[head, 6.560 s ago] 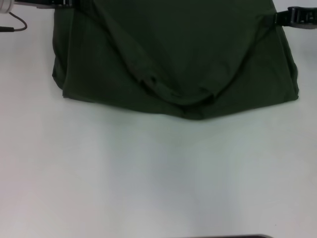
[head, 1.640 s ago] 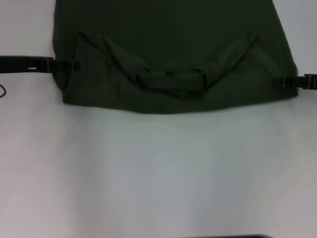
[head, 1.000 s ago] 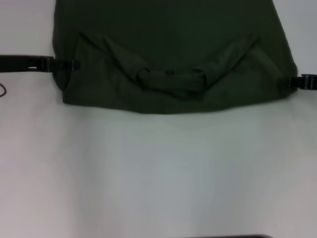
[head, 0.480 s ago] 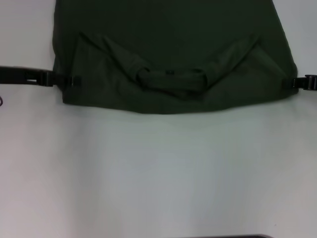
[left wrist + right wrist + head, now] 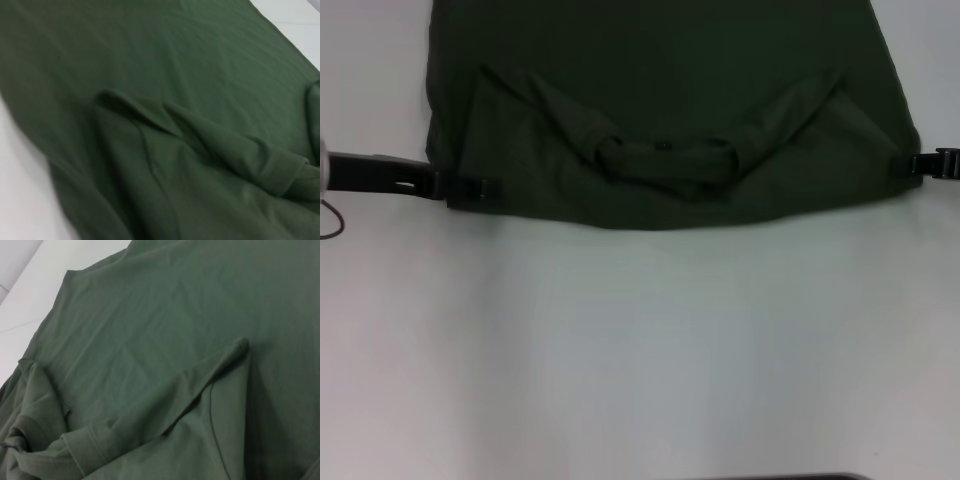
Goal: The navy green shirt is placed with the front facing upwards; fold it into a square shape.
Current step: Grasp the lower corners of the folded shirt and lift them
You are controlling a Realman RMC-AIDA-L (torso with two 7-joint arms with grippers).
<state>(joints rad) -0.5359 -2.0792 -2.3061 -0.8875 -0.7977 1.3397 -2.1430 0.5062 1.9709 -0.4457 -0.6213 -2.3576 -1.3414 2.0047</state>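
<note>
Lying flat on the white table (image 5: 640, 350), the navy green shirt (image 5: 670, 110) has its collar end folded over — left gripper (image 5: 485, 188) at its left edge, right gripper (image 5: 920, 165) at its right; their grip can't be told.

shirt (image 5: 660, 100) flat on bench (image 5: 640, 350), far half | collar (image 5: 665, 160) near its front edge | left gripper (image 5: 470, 188) at shirt's left front corner | right gripper (image 5: 920, 165) at right edge

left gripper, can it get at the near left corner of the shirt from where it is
Probably yes. The left gripper already lies at the navy green shirt's near left corner, with only bare table around it and nothing blocking.
</note>
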